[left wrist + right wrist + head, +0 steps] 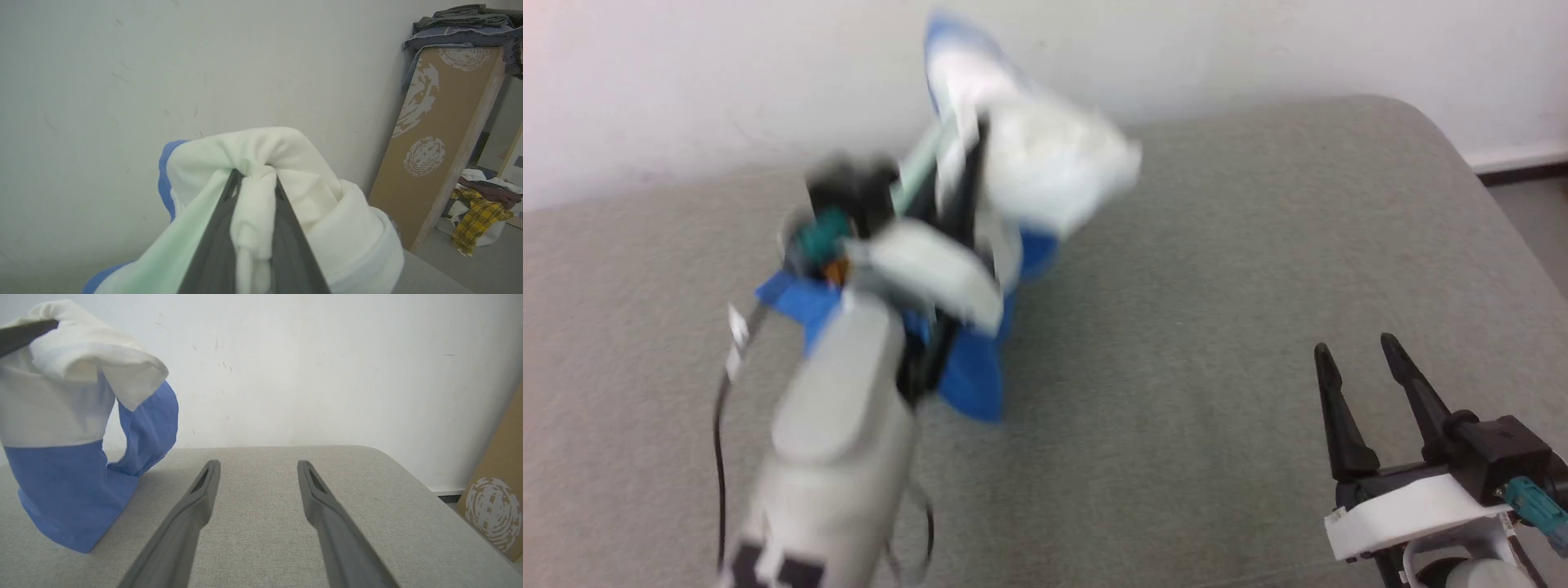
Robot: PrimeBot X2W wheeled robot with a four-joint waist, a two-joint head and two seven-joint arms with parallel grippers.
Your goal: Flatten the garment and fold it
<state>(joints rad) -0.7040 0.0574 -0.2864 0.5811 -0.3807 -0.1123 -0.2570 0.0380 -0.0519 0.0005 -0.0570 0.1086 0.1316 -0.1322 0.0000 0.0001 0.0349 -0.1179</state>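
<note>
My worry is the grip: my left gripper (253, 173) pinches only a bunched fold of the white cloth, and thin, soft stuff like this may slide out between the fingers, dropping the garment (61, 396) back in a heap. Because I hold a gathered wad and not a hem or a shoulder, the shirt is also likely to hang twisted instead of opening out, so laying it down from here could trap wrinkles and doubled layers underneath. Loose cloth hangs close around my left wrist, and I judge it could snag there. The garment is raised over the desk (1217, 327) near its far edge, left of the middle, with its lower blue part hanging above the surface; in the head view it is blurred. My left gripper is nearly closed, clamped on that white fold. My right gripper (257, 462) stands spread wide and holds nothing, low over the near right corner, well apart from the shirt and too far off to catch it.
</note>
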